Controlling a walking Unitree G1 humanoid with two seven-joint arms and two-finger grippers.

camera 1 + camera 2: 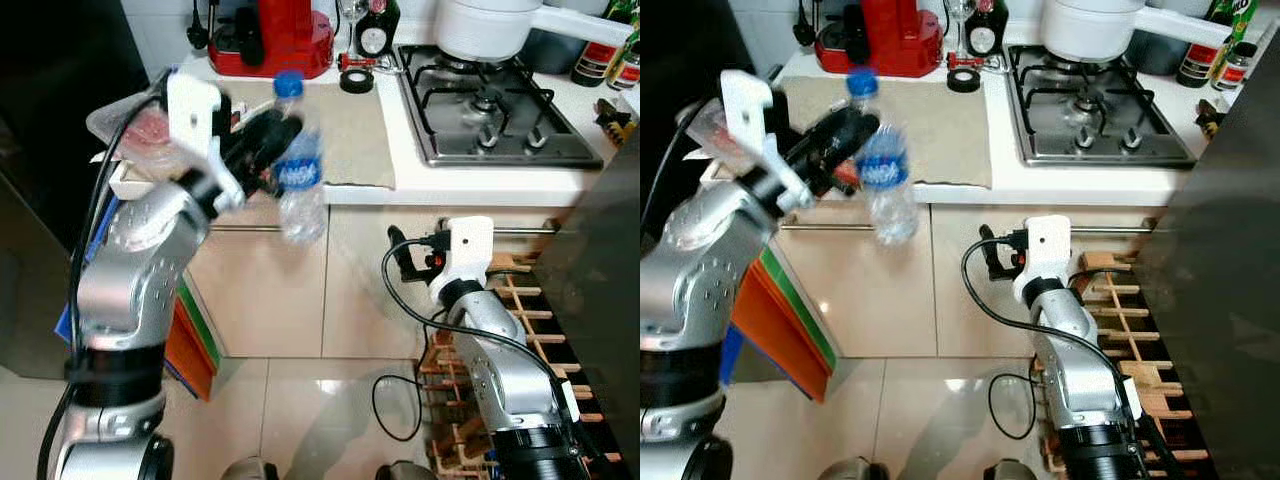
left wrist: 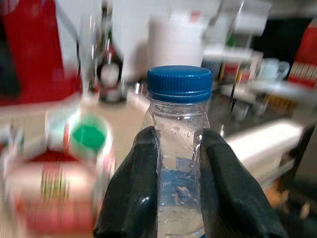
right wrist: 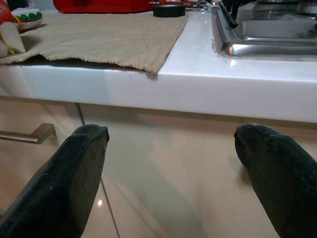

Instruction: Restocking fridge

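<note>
1. Water bottle [image 1: 298,175], blue-capped, hangs upper left of centre in the left eye view, off the counter [image 1: 480,185], so pickup looks done; carrying it to the fridge and shelving it remain.
2. Left gripper [image 1: 268,140] is clamped on the bottle just below the cap, fingers [image 2: 131,193] pressing both sides.
3. Right gripper [image 3: 171,173], lower centre-right, has fingers wide apart, holding nothing, facing the cabinet front [image 3: 168,144].

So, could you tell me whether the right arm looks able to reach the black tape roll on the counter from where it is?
Probably not yet: the right gripper, jaws open, sits below the counter edge, with the tape roll far back on top.
</note>
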